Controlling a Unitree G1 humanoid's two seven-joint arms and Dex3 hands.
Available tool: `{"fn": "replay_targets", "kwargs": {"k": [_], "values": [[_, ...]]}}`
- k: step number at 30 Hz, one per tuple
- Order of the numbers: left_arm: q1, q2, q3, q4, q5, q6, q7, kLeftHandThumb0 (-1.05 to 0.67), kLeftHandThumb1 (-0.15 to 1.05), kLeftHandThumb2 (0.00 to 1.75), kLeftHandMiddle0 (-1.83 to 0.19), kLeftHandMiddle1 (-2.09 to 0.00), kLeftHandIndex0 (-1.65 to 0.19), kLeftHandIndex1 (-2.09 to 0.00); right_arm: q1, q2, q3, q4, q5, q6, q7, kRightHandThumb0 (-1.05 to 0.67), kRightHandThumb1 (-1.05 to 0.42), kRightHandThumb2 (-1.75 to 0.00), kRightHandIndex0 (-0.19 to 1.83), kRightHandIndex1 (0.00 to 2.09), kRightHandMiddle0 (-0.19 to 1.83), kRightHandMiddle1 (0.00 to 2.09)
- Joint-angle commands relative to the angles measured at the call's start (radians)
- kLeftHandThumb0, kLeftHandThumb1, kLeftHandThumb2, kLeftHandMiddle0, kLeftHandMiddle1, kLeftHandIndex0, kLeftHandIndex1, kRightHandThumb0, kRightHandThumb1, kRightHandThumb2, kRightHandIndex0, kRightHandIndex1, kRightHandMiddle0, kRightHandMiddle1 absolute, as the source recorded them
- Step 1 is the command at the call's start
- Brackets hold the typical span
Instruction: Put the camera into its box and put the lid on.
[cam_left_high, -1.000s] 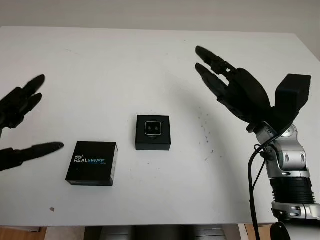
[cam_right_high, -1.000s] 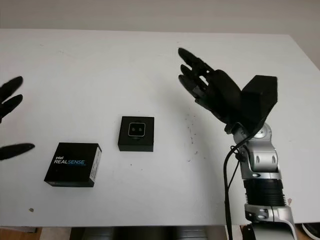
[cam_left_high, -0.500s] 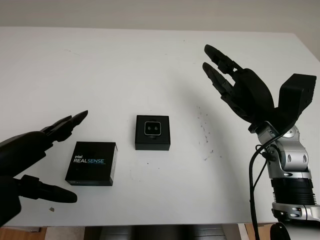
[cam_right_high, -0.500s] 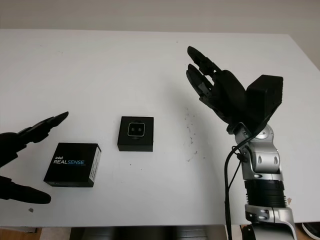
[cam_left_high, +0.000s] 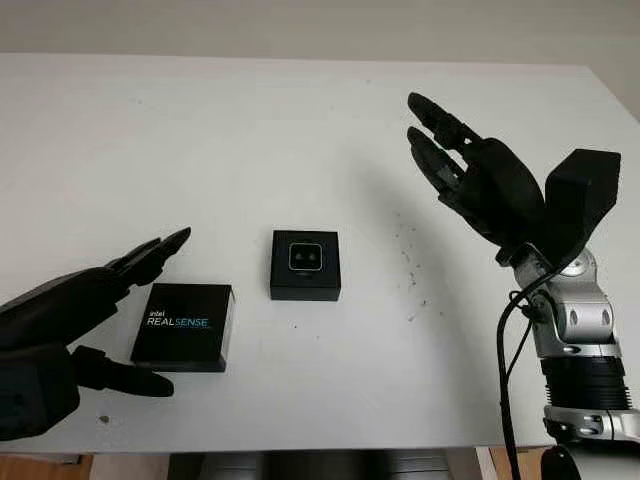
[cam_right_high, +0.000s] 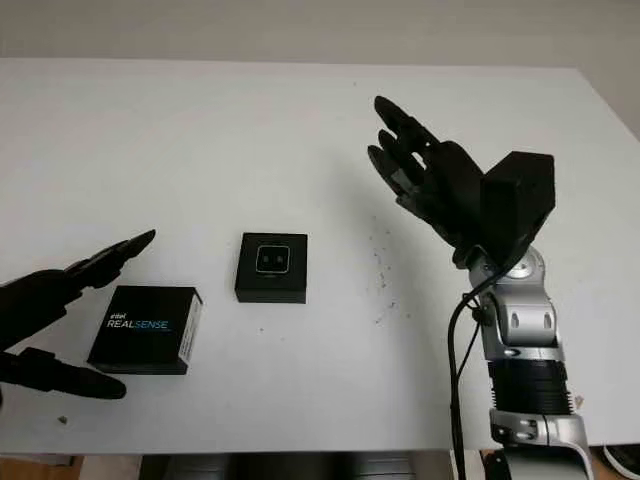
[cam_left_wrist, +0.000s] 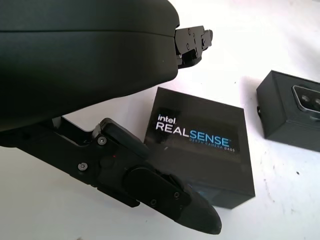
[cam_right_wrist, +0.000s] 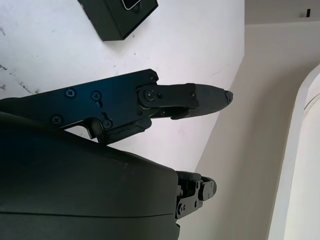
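Your left hand (cam_left_high: 75, 315) sits open at the lower left of the frame, holding nothing, just beside the Intel RealSense lid (cam_left_high: 184, 327) on the white bench (cam_left_high: 200, 140), while the open box (cam_left_high: 306, 265) with the camera (cam_left_high: 306, 258) inside lies mid-frame and your right hand (cam_left_high: 480, 180) hovers open, empty, at upper right.

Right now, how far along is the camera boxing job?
Done: the camera already sits in its open box. In hand: the open left hand is beside the RealSense lid, not gripping it. Left: grasp the lid and fit it on the box. The open right hand hovers raised.
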Motion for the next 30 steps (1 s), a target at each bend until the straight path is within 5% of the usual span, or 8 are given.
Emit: {"fn": "replay_targets", "kwargs": {"k": [1,8,30], "values": [[-0.013,-0.01,-0.014,0.0,0.026,-0.004,0.024,-0.72,0.84,0.05,0.13,-0.06,0.16,-0.05,0.0,-0.005,0.001,-0.001,-0.001,-0.006,-0.003,-0.56,-1.05,-0.3,0.04,0.06,0.12,0.09],[-0.015,0.004,-0.026,-0.013,0.079,0.013,0.021,-0.72,0.85,0.06,-0.09,-0.09,0.04,-0.09,-0.008,-0.006,0.003,0.014,-0.012,-0.024,0.002,-0.54,-1.05,-0.31,0.03,0.05,0.12,0.08],[-0.037,0.077,-0.032,-0.045,0.1,0.128,-0.106,-0.68,0.84,0.05,-0.09,-0.07,0.07,-0.04,0.0,0.0,-0.005,0.005,-0.017,-0.037,-0.018,-0.54,-1.05,-0.3,0.05,0.06,0.15,0.08]]}}
